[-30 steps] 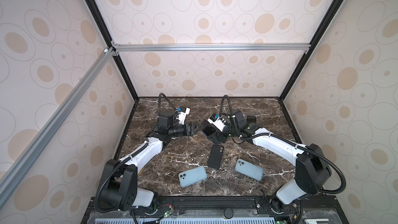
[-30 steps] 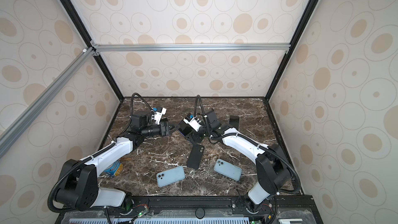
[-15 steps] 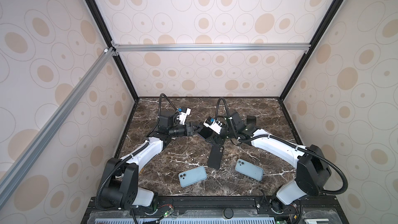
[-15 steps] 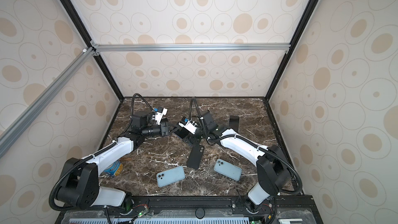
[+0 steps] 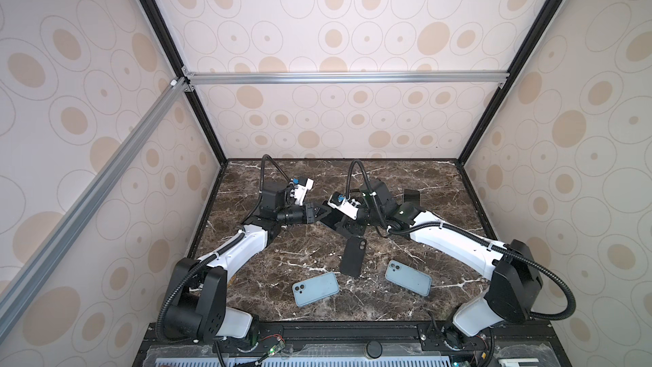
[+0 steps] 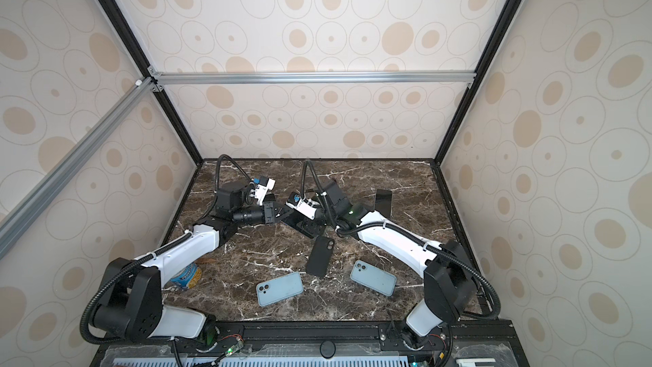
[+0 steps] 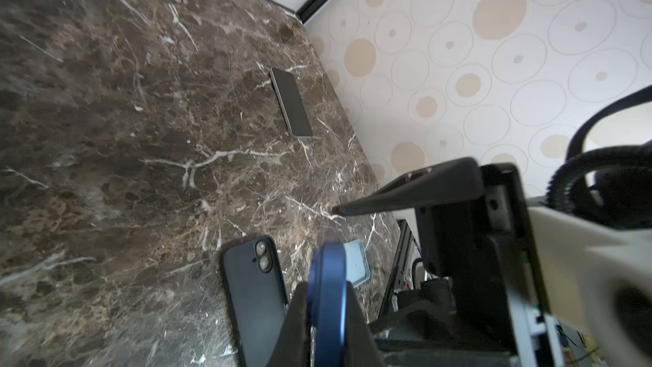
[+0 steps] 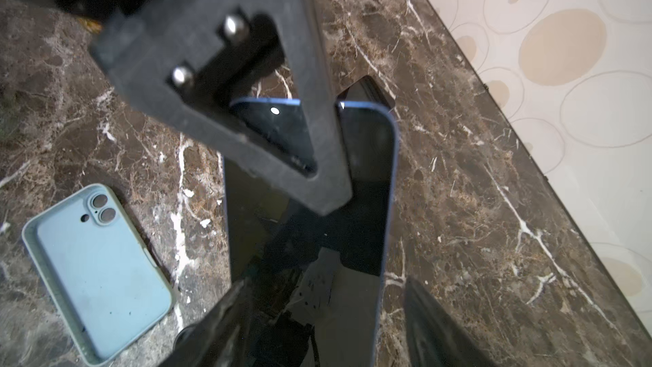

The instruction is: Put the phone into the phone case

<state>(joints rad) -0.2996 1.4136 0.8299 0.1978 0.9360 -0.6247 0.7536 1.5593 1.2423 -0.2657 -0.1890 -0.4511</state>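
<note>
A dark blue phone (image 8: 367,178) hangs in the air between both grippers, over the middle of the marble table (image 5: 441,188). My left gripper (image 7: 326,287) is shut on its far end; its blue edge (image 7: 328,277) shows between the fingers. My right gripper (image 8: 324,284) still holds the phone across its width, with marble showing between one fingertip (image 8: 434,323) and the phone's edge. In both top views the grippers (image 5: 319,215) (image 6: 307,227) meet at the table's middle. An empty light blue phone case (image 8: 98,266) lies inside-up just below. A black case (image 5: 352,255) (image 6: 321,255) lies nearer the front.
A light blue case (image 5: 315,288) lies at the front middle and a light blue case (image 5: 408,277) to its right. A dark phone (image 7: 291,102) (image 5: 412,200) lies at the back right near the wall. A blue can (image 6: 186,276) sits behind the left arm.
The right arm carried the phone leftwards to the left gripper. The left gripper, open before, has shut on the phone's end. The right jaws have narrowed a little.
</note>
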